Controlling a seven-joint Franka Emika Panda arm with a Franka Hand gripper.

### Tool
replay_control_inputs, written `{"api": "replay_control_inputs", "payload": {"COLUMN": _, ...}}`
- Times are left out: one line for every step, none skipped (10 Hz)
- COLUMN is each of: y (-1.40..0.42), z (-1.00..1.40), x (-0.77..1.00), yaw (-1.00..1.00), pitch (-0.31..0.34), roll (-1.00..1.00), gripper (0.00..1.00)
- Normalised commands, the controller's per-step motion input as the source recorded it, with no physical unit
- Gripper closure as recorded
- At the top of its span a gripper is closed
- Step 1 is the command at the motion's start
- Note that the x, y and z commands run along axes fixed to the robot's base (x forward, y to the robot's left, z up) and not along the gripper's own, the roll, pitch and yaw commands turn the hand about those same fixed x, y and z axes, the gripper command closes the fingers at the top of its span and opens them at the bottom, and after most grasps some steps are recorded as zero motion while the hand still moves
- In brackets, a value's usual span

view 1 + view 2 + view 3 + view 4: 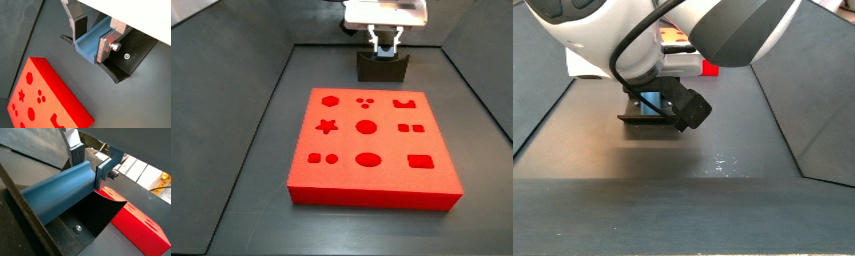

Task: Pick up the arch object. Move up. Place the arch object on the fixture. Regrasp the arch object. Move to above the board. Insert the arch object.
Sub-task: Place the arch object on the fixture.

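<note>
The pale blue arch object (85, 46) (57, 195) sits between my gripper's (89, 47) (87, 174) two fingers, which press on its two sides, so the gripper is shut on it. The piece lies over the curved dip of the dark fixture (127, 65) (87, 225); whether it rests on it I cannot tell. In a side view the gripper (382, 48) hangs straight over the fixture (382, 70) at the far end of the floor. In a side view a sliver of blue arch object (648, 101) shows above the fixture (644, 118). The red board (372, 145) (43, 95) lies apart from the fixture.
Dark walls (251, 110) ring the grey floor. The board's top has recessed cutouts, with the arch cutout (409, 102) at the corner nearest the fixture. The arm's bulky white body (633, 35) blocks much of a side view.
</note>
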Motion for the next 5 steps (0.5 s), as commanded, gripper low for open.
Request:
{"api": "replay_control_inputs", "payload": {"y": 0.14, "z": -0.51, "x": 0.08, "yaw": -0.14, "pitch": -0.023, "roll": -0.08, "gripper": 1.0}}
{"api": "replay_control_inputs", "payload": {"y": 0.17, "z": -0.5, "x": 0.07, "yaw": -0.13, "pitch": -0.03, "roll": -0.08, "gripper": 1.0}}
{"api": "replay_control_inputs", "payload": {"y": 0.17, "z": -0.51, "x": 0.06, "yaw": -0.13, "pitch": -0.03, "roll": -0.08, "gripper": 1.0}}
{"api": "replay_control_inputs", "payload": {"y": 0.17, "z": -0.49, "x": 0.07, "yaw": -0.11, "pitch": -0.035, "roll": -0.08, "gripper": 1.0}}
{"api": "replay_control_inputs", "payload": {"y": 0.0, "z": 0.0, "x": 0.0, "yaw": 0.0, "pitch": 0.0, "roll": 0.0, "gripper": 0.0}}
